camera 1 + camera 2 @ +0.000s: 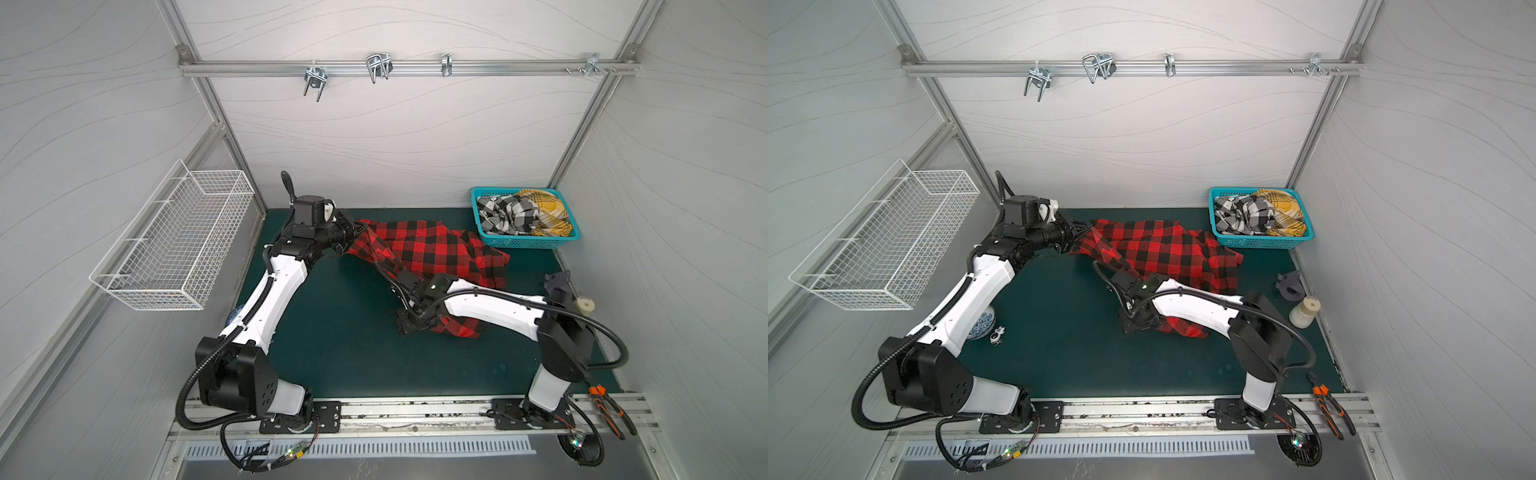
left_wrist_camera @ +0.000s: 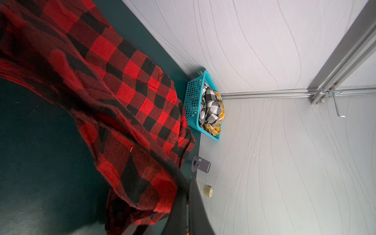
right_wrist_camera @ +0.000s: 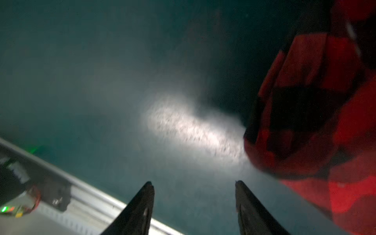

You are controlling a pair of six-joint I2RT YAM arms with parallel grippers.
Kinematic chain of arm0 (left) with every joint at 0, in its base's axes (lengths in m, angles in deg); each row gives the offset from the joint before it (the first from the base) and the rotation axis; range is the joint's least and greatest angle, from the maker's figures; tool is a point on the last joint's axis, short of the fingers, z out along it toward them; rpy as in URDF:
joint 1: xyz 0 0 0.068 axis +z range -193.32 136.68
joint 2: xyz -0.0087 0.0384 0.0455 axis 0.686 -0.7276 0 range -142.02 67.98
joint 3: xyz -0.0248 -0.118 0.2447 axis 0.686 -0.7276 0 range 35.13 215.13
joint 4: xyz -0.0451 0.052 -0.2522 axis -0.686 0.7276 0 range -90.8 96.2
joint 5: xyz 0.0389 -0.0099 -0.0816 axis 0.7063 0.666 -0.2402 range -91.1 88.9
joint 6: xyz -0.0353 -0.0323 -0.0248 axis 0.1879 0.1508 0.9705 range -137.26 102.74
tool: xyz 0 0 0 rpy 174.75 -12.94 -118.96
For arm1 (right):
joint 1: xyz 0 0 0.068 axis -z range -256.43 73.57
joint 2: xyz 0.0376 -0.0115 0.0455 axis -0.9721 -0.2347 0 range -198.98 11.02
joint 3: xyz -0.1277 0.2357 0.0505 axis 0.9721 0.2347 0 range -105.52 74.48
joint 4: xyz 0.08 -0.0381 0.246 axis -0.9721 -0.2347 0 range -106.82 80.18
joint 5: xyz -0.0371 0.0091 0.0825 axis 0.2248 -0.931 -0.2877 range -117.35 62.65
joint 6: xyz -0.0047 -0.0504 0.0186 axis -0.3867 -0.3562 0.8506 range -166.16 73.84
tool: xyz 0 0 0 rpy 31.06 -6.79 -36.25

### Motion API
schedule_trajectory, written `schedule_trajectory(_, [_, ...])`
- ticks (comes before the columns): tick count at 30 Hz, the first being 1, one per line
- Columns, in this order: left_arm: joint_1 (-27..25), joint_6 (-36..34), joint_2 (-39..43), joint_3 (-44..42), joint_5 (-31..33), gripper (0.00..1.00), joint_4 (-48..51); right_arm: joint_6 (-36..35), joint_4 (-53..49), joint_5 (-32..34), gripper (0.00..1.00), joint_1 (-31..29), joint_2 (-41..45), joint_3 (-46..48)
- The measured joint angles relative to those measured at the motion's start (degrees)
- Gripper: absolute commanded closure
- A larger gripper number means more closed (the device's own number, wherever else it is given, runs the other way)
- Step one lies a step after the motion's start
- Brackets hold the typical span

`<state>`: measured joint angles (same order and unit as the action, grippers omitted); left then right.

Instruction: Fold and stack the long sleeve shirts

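The red shirt (image 1: 419,245) is held by one corner in the left gripper (image 1: 356,229), which is shut tight on the cloth at about 11 o'clock on the green mat (image 1: 332,353). The right gripper (image 3: 193,183) is seen with its jaws spread apart. Nothing is held between them, and only bare mat is seen there. It hangs low near the middle of the mat, and a lump of red cloth lies just beside it.

A few things could go wrong. If the corner is pulled while only one end is held, the shirt could be dragged into a heap. The part lying under the right arm could be caught and twisted more. Too many layers could be pinched, because the cloth is bunched there.

The shirt is soft, with big red and black squares. It is spread from 11 o'clock to about 2 o'clock, but it is not flat. One long part is twisted and runs down to the middle.

A black-and-white shirt (image 1: 505,214) and a yellow shirt (image 1: 544,208) are piled in the blue basket (image 1: 486,237) at 1 o'clock, not yet folded.
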<state>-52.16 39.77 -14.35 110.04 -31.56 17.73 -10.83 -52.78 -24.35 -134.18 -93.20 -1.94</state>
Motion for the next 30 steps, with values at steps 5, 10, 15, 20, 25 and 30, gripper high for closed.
schedule_trajectory(5, [0.3,0.3,-1.0,-0.3,0.0,1.0,-0.6,0.9,-0.3,6.8,0.35,3.6,-5.8,-1.7])
schedule_trajectory(10, [0.8,2.3,-1.0,-2.9,0.2,1.0,-5.1,1.7,-2.1,9.4,0.53,7.3,-10.0,-6.6])
schedule_trajectory(15, [0.9,3.0,-1.0,-3.3,1.6,1.0,-6.9,1.4,-2.9,8.2,0.78,10.1,-14.1,-9.9])
schedule_trajectory(20, [1.3,1.7,-1.6,-3.3,2.8,1.0,-6.9,0.2,-5.1,6.7,1.0,10.1,-14.8,-10.7])
schedule_trajectory(25, [1.7,-2.4,-4.6,-3.3,6.8,1.0,-5.3,-2.6,-7.4,6.1,1.0,8.7,-7.0,-4.6])
schedule_trajectory(30, [2.4,-6.0,-6.8,-3.5,11.9,1.0,-2.6,-3.9,-11.4,4.0,1.0,10.0,15.9,3.8])
